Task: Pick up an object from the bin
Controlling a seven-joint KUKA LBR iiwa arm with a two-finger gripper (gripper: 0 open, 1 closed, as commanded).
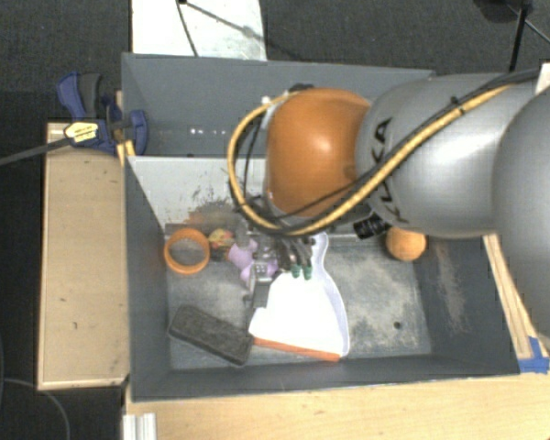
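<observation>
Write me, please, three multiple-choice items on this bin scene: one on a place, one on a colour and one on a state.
1. Where in the grey metal bin does the black rectangular block lie?
A. the view's lower left
B. the view's upper right
C. on top of the ball

2. What colour is the small round ball on the bin's right side?
A. green
B. orange
C. blue

3. How does the orange round cup stand?
A. opening upward
B. stacked on the block
C. on the ball

Key: 1 A, it lies lower left, beside the white plastic scoop; 2 B, it is plainly orange; 3 A, its hollow inside shows from above.
</observation>
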